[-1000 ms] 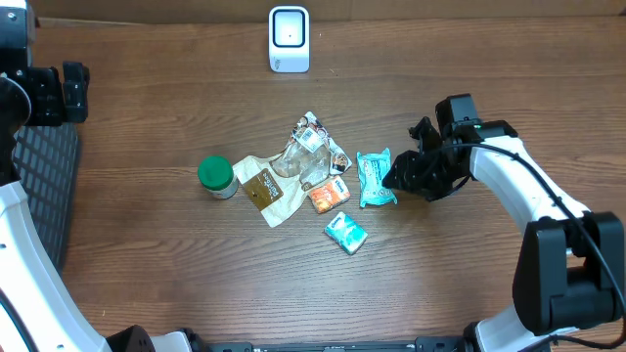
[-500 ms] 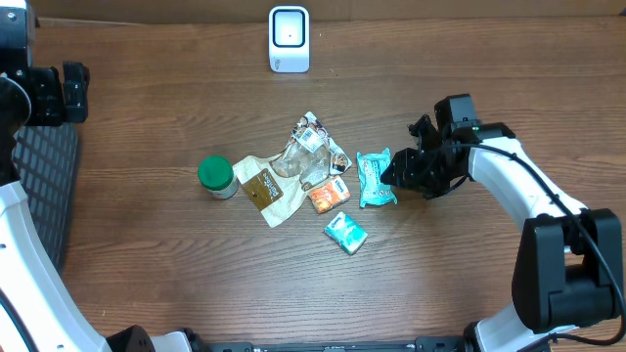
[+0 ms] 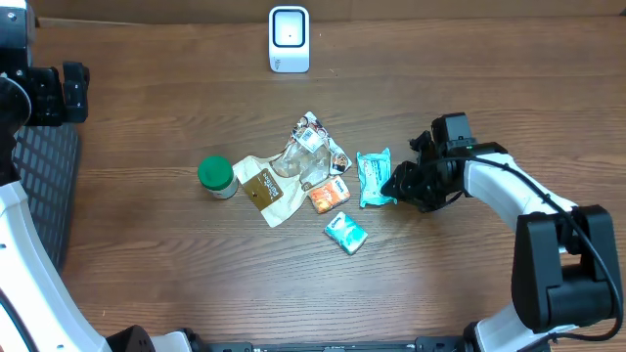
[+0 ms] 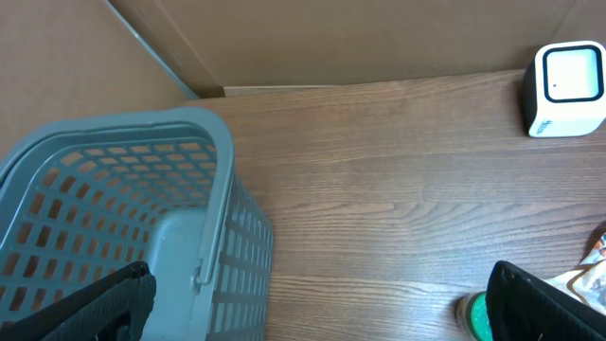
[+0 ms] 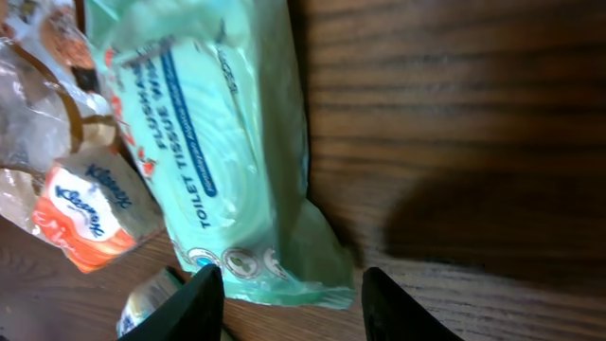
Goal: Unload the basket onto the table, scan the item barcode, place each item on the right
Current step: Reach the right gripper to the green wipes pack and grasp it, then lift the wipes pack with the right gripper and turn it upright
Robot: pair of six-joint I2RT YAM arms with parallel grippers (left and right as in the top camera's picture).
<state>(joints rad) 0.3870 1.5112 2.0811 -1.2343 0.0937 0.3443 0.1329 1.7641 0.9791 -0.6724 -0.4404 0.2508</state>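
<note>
Currently: right claw [image 3: 393,181] is low at the right-hand edge of the teal wipes pack [image 3: 374,179], which lies flat on the wooden surface [image 3: 176,108] at the right end of a small heap.

Right wrist view: wipes pack [image 5: 222,142] runs on a slant from the top of the frame down to the claw [image 5: 289,289]. Both fingers [image 5: 201,301] are spread, with the pack's lower end between them. A strip of bare wood shows between the pack and the right-hand finger; not pinched that I can see.

Heap, overhead:
- orange tissue pack [image 3: 330,196] just left of the wipes
- small teal packet [image 3: 346,233] apart, nearer the front edge
- crumpled clear bag [image 3: 311,147] on the far side
- tan pouch [image 3: 262,188], and beside it a green-lidded jar [image 3: 216,177], upright

White scanner [image 3: 289,39] stands at the far edge of the surface, well apart from the heap.

Left claw [image 4: 320,275]: fingers spread wide at the bottom corners of its own view, holding nothing, parked at the far left above a grey basket [image 4: 114,208]. Scanner [image 4: 565,87] shows at that view's right edge.
</note>
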